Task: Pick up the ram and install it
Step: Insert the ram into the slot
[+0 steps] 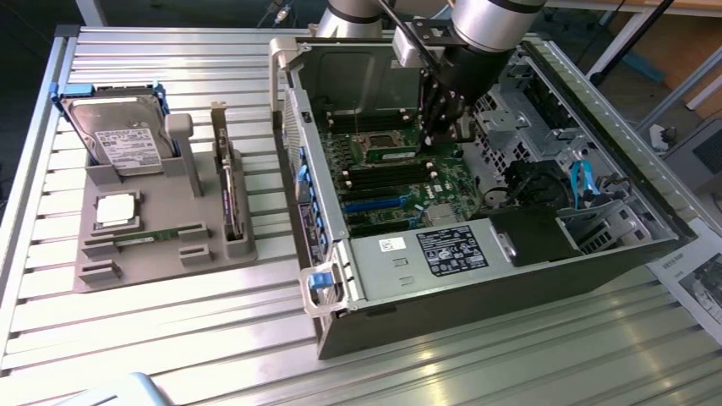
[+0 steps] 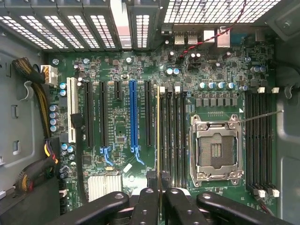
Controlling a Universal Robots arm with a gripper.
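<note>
Glaring in bright streaks off the ribbed bench (image 1: 451, 372) well clear of the jaws; dimmer inside the computer case (image 1: 542, 288) around them; blown out white through the vent grilles (image 2: 65, 28) far beyond the jaws.

The claw (image 2: 160, 193) has matt black fingers (image 2: 146, 206) that look like plastic. Between them the ram (image 2: 159, 136) shows a thin green circuit-board edge. Under the claw, the motherboard (image 2: 117, 126) is glossy green laminate. Just beside the claw, the socket frame (image 2: 215, 125) is bright polished metal. Around the claw, the case (image 1: 508, 288) is dark matt painted metal. Well away from the claw, the table (image 1: 169, 338) is ribbed shiny metal and the parts holder (image 1: 158, 266) is matt grey plastic.
</note>
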